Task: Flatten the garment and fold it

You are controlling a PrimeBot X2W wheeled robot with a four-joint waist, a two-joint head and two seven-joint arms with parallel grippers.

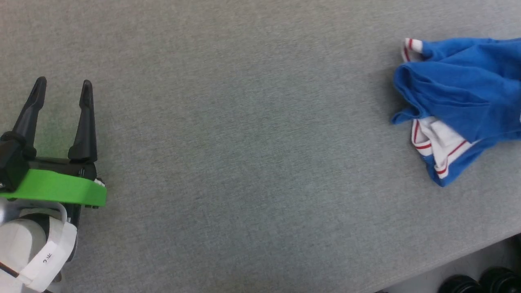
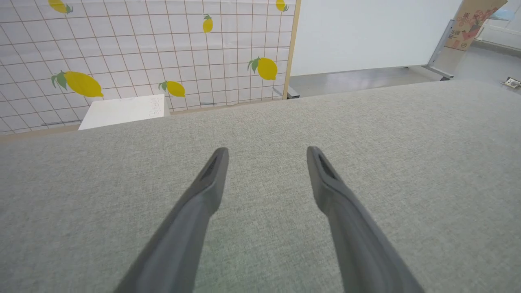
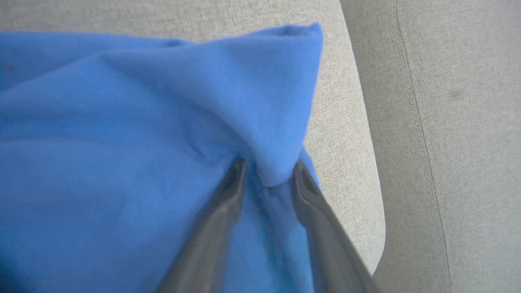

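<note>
Shirt (image 1: 460, 93) lies crumpled at the right edge of the grey table (image 1: 244, 162) in the head view, well apart from the left gripper (image 1: 64, 81). Left wrist view: fingers wide apart, holding nothing. Right wrist view: the right gripper (image 3: 269, 162) has its fingers partly parted astride a blue fold; I cannot tell whether they grip it.

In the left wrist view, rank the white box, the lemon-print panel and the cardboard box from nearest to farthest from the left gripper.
1. white box: just beyond the table's far edge, left of the left gripper.
2. lemon-print panel: right behind that box.
3. cardboard box: far upper right, across the floor.
</note>
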